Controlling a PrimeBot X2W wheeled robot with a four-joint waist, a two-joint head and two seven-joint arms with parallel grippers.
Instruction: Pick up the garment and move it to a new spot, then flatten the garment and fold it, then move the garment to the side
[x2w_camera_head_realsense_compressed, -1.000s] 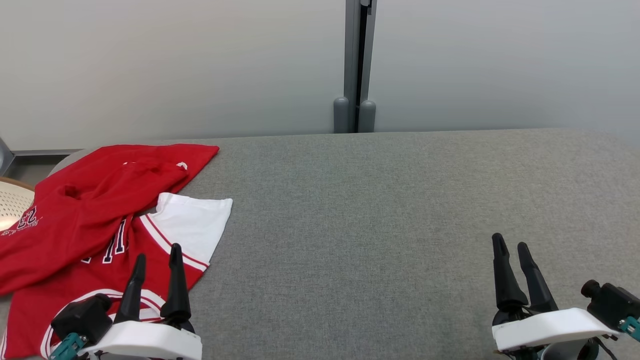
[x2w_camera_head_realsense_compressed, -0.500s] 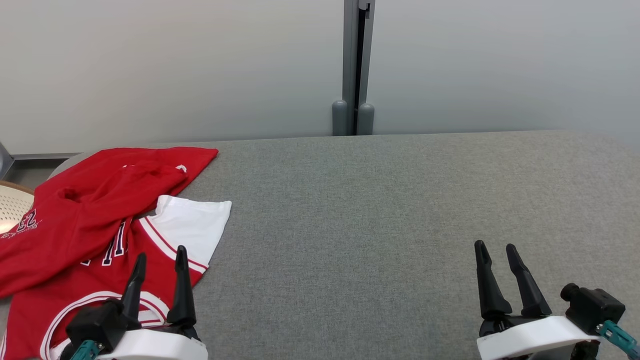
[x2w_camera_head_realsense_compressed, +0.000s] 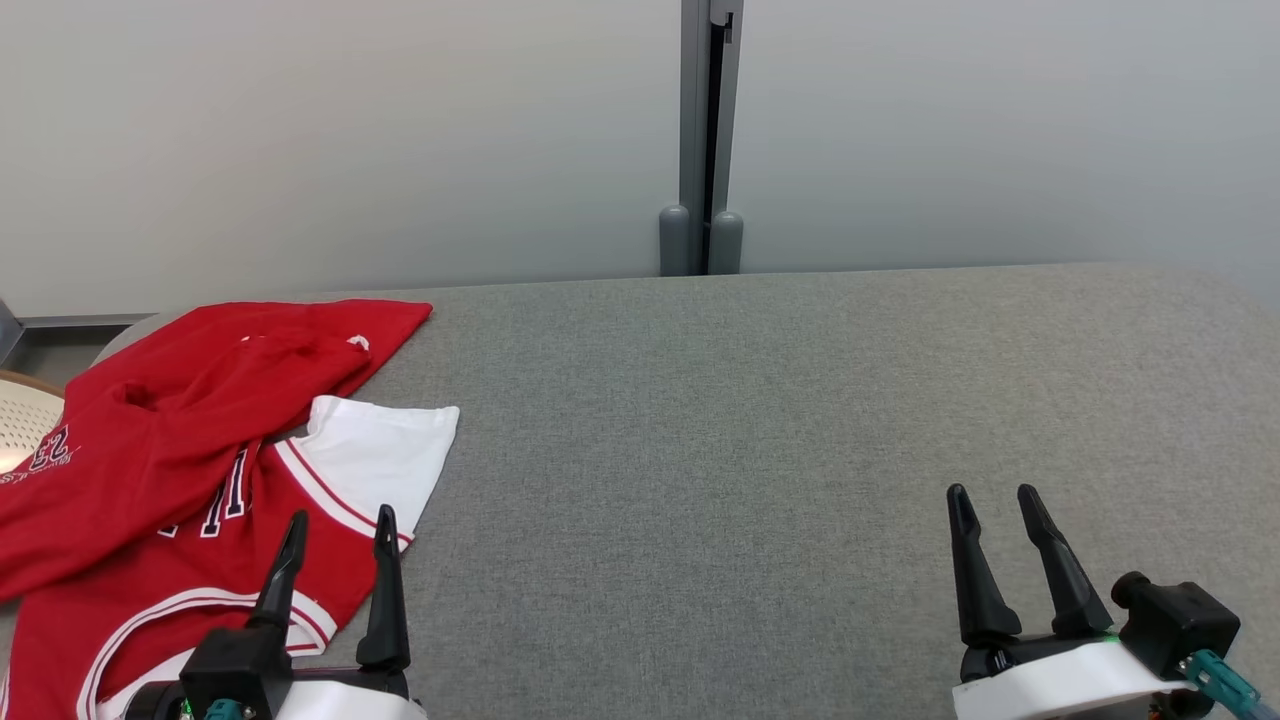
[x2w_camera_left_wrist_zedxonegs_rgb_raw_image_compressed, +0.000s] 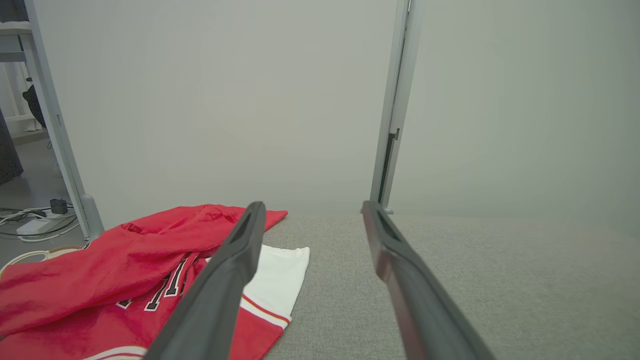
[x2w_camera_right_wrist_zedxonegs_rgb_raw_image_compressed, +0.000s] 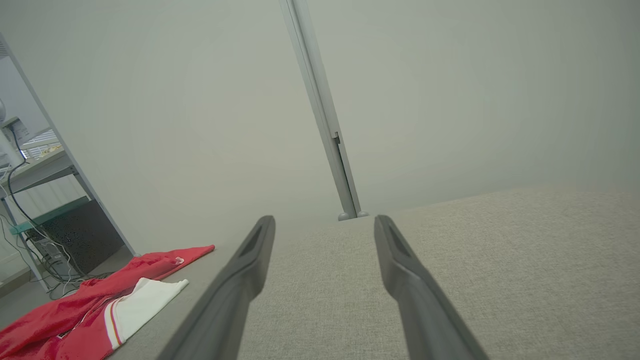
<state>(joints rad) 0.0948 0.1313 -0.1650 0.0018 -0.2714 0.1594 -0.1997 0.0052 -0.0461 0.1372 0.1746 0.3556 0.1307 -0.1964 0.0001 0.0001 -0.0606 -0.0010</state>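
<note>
A red shirt (x2w_camera_head_realsense_compressed: 150, 470) with white trim and dark lettering lies crumpled at the left of the head view, on the left end of a grey table (x2w_camera_head_realsense_compressed: 750, 450). One white sleeve (x2w_camera_head_realsense_compressed: 385, 455) is spread flat toward the middle of the frame, and the upper red part is folded loosely over the rest. The left claw (x2w_camera_head_realsense_compressed: 341, 512) sits at the lower left, released, its two dark fingers apart with nothing between them. Their tips show over the shirt's lower right edge, just below the sleeve; they are well above the cloth and do not touch it. In the left wrist view the shirt lies at the lower left, partly behind the left finger. The right claw (x2w_camera_head_realsense_compressed: 992, 490) is at the lower right over bare table, also released and holding nothing, well apart from the shirt. In the right wrist view the shirt is far off at the lower left. A pale wall (x2w_camera_head_realsense_compressed: 350, 130) with a grey post (x2w_camera_head_realsense_compressed: 700, 130) closes the top of the frame, and a pale perforated basket (x2w_camera_head_realsense_compressed: 20, 430) peeks in at the left edge.
</note>
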